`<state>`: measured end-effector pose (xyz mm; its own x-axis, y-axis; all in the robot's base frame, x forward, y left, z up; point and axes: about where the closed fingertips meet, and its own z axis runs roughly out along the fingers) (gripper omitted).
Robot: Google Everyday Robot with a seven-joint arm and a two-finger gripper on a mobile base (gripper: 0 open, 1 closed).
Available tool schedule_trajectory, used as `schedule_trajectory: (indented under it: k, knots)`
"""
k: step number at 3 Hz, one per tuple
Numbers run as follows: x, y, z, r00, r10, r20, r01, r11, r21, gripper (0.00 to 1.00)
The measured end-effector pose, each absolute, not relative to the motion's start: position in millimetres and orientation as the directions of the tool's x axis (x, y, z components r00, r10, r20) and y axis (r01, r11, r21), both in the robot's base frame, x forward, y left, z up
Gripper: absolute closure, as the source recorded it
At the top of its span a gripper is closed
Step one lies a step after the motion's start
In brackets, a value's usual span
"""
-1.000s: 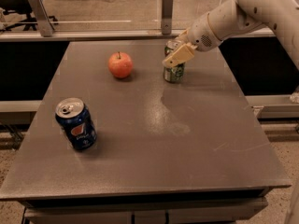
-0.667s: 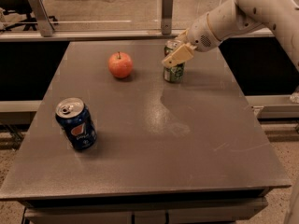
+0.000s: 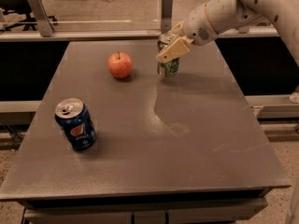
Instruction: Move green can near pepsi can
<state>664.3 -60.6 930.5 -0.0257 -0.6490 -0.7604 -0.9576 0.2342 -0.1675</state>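
The green can (image 3: 169, 66) with pale markings stands at the far side of the grey table (image 3: 196, 139), right of centre. My gripper (image 3: 169, 42) reaches in from the upper right and is shut on the can's upper part. One tan finger (image 3: 174, 49) crosses its front and the other sits behind its top. The can's base is at or just above the table surface. The pepsi can (image 3: 76, 124), dark blue with a silver top, stands upright near the table's front left, far from the green can.
A red apple (image 3: 120, 65) sits on the table just left of the green can. A metal rail with posts (image 3: 167, 6) runs behind the far table edge. My white arm (image 3: 233, 10) crosses the upper right.
The green can, held in my gripper, has shifted a little to the left toward the apple. The apple and the pepsi can have not moved.
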Motion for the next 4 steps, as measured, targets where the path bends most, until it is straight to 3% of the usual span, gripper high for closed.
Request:
schedule_trajectory:
  k: [1,4]
  knots:
    - [644,-47,966,0.035,-0.633,-0.774,-0.957,0.203,-0.208,1.0]
    - [587,8,958,0.046,-0.681,-0.731,-0.984,0.097,-0.152,1.0]
